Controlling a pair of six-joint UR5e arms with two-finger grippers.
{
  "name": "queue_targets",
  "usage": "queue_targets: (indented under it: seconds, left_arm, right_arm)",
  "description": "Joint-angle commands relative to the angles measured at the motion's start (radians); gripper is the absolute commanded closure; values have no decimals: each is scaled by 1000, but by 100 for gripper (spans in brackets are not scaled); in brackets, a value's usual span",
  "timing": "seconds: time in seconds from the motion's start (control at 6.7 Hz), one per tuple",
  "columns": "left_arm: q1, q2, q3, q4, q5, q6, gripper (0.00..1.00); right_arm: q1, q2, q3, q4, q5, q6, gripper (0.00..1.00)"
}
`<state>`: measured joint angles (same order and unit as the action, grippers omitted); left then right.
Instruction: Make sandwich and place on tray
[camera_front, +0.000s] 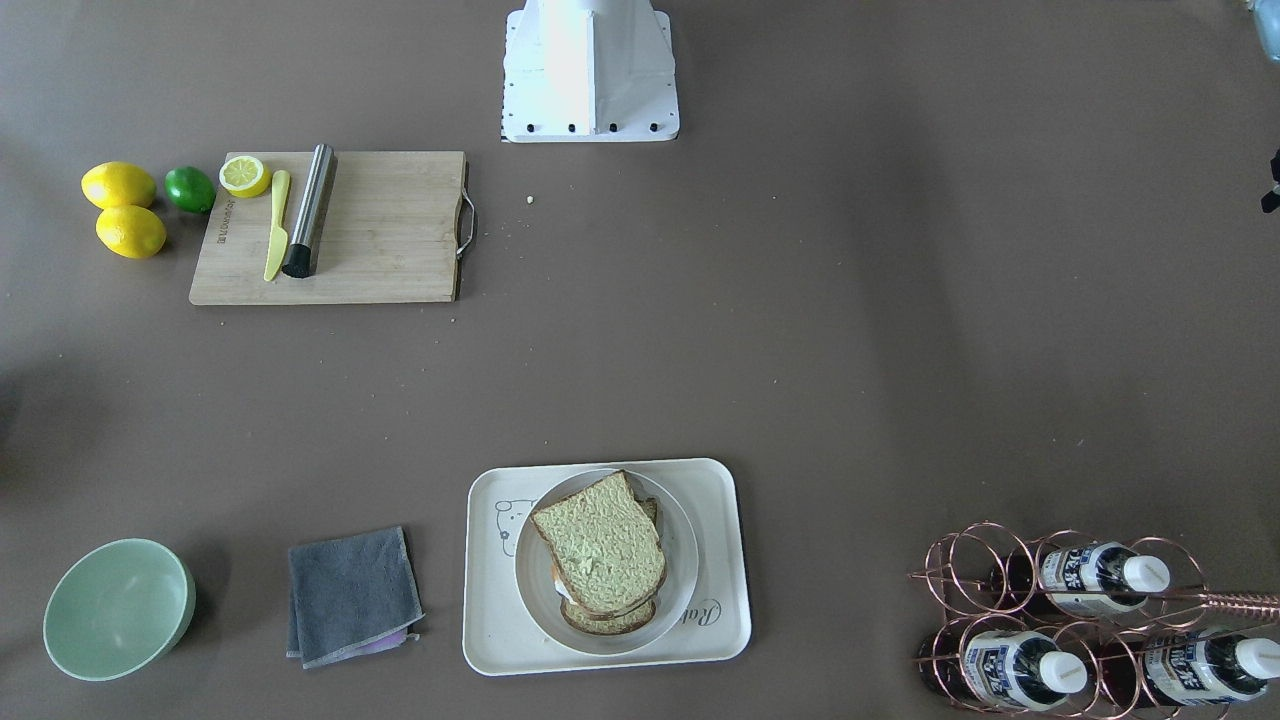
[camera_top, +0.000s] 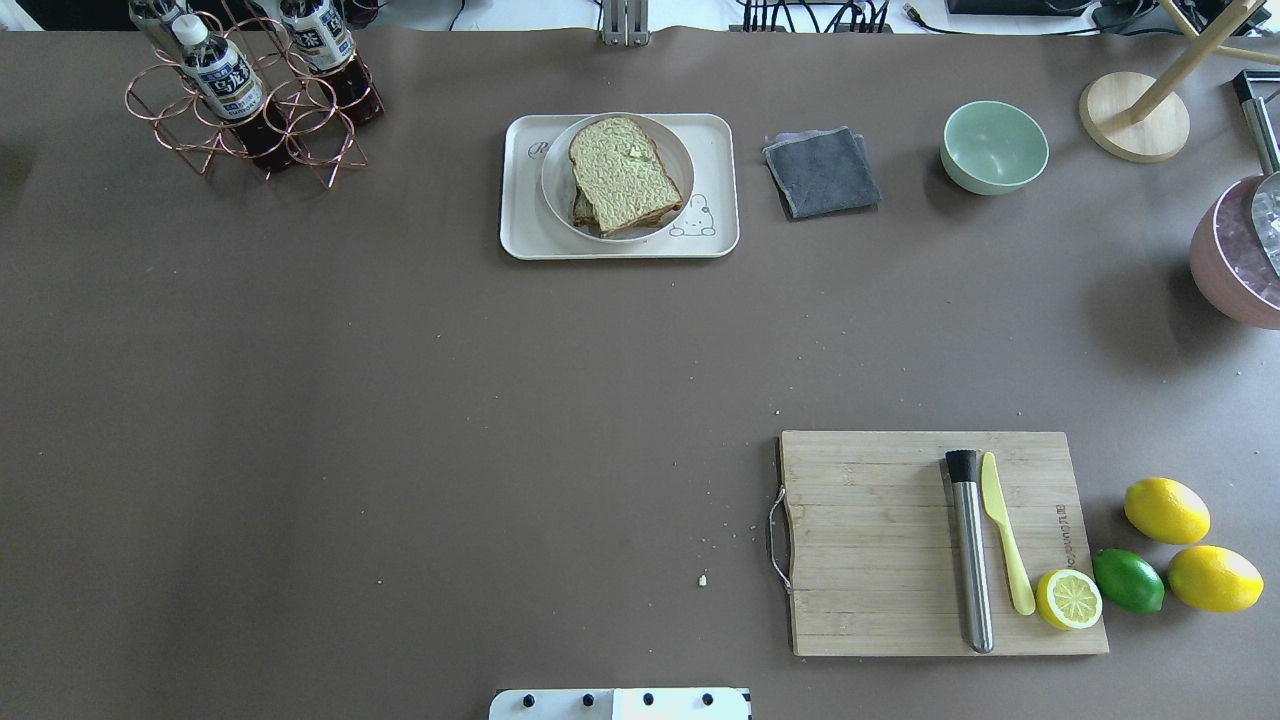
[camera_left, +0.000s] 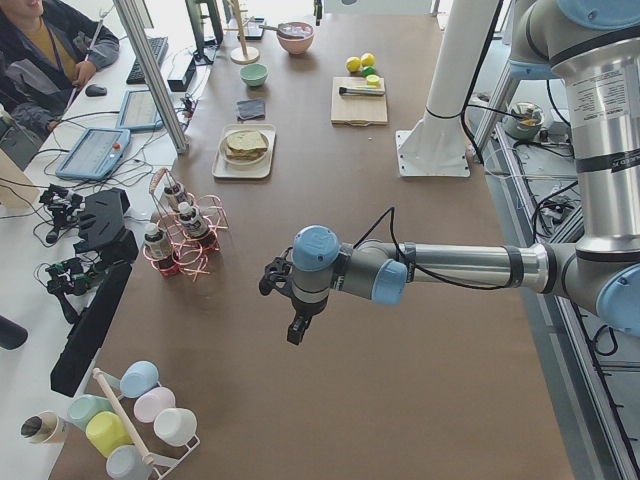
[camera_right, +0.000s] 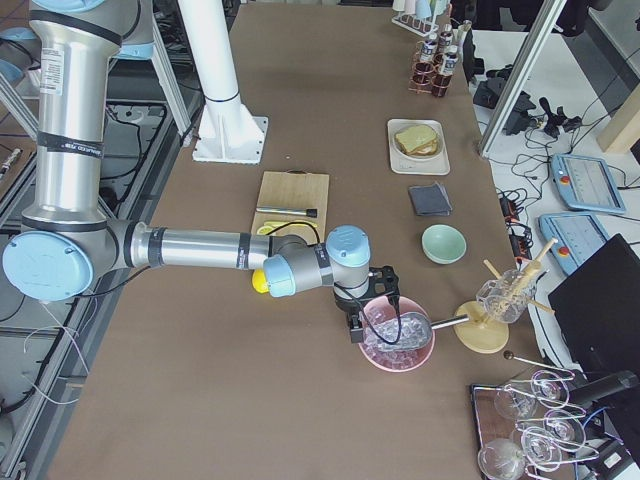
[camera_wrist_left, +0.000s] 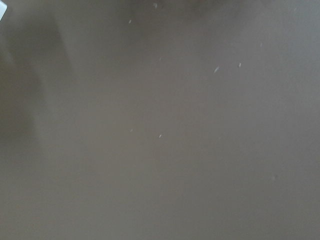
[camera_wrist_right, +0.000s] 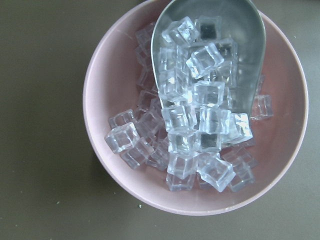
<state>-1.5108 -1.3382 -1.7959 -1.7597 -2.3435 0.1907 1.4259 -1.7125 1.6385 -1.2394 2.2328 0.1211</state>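
The sandwich (camera_front: 600, 545), stacked greenish-tan bread slices with dark crust, lies on a round white plate (camera_front: 528, 592) that stands on the cream tray (camera_front: 490, 625). The egg is almost hidden between the slices. The sandwich also shows in the overhead view (camera_top: 622, 170) on the tray (camera_top: 520, 238). My left gripper (camera_left: 296, 330) hangs over bare table near my left end, far from the tray; I cannot tell whether it is open or shut. My right gripper (camera_right: 357, 325) hangs over a pink bowl; I cannot tell its state either.
The pink bowl (camera_wrist_right: 100, 100) holds ice cubes and a metal scoop (camera_wrist_right: 240, 30). A wooden cutting board (camera_top: 880, 540) carries a steel cylinder, a yellow knife and a half lemon. Lemons, a lime, a green bowl (camera_top: 994, 146), a grey cloth (camera_top: 822, 172) and a bottle rack (camera_top: 250, 90) stand around.
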Motion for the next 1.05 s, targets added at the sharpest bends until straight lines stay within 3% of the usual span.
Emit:
queue_targets:
  seconds: [0.0, 0.3, 0.6, 0.9]
  left_arm:
    - [-14, -7, -2, 28, -7, -48, 3]
    - [-9, -7, -3, 20, -8, -88, 3]
    - [-9, -10, -3, 20, -8, -88, 3]
    - [-9, -10, -5, 22, -10, -86, 3]
  right_arm:
    - [34, -27, -6, 0, 2, -40, 0]
    - [79, -15, 23, -76, 13, -49, 0]
    - [106, 71, 92, -353, 16, -163, 0]
    - [107, 74, 86, -414, 27, -230, 0]
